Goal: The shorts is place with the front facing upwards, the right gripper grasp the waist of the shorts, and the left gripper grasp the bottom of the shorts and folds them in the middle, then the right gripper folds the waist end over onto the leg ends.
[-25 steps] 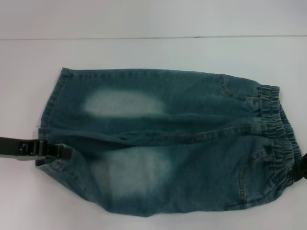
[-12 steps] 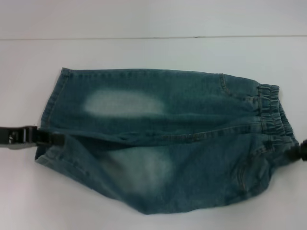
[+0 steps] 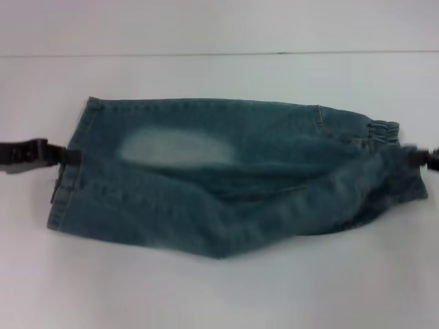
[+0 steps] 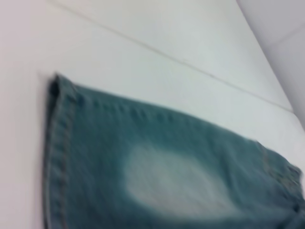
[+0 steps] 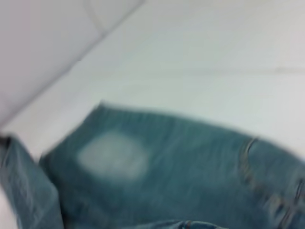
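Left gripper (image 3: 67,156): pinched on the bottom of the shorts (image 3: 63,185), at the hem edge on the left side of the head view. Black arm reaching in level from the left frame edge.

Right gripper (image 3: 420,157): only a small dark part visible at the right frame edge, touching the waist of the shorts (image 3: 384,130); finger spacing cannot be told, though fabric there appears lifted and drawn up toward it.

Shorts (image 3: 226,178): lying lengthwise on the white table (image 3: 219,295), hems left, waistband right. Near half raised and folded partway over the far half; one pale faded patch (image 3: 175,147) exposed on the far leg. Folded edge sagging in a shallow V at centre.

Left wrist view: hem corner (image 4: 59,95) and pale patch (image 4: 171,183) close below. Right wrist view: far leg and a stitched pocket seam (image 5: 248,157); fabric blurred.
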You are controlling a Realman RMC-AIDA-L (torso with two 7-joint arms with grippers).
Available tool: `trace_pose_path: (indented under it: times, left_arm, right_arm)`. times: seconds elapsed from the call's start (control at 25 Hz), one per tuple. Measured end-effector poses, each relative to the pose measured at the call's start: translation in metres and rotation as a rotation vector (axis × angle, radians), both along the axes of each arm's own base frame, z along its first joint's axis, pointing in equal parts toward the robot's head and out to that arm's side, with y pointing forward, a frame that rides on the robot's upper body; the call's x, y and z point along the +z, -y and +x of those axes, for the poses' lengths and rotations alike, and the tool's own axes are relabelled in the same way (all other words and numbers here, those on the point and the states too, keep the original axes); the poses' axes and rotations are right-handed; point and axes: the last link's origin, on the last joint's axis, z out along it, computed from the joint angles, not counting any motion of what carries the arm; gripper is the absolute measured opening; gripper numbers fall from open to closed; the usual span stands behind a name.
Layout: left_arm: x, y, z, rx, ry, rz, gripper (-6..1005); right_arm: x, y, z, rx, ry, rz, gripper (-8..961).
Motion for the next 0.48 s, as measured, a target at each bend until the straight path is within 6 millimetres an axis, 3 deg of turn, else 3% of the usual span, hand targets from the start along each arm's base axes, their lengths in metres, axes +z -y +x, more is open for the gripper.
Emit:
trace_pose_path:
  times: [0.2, 0.48]
  left_arm:
    - [0.005, -0.012, -0.005, 0.020, -0.042, 0.073, 6]
    - [0.016, -0.024, -0.010, 0.028, -0.038, 0.208, 6]
  right_arm:
    - [-0.006, -0.012, 0.005, -0.121, -0.122, 0.103, 25]
    - [-0.018, -0.034, 0.003, -0.180, -0.105, 0.162, 25]
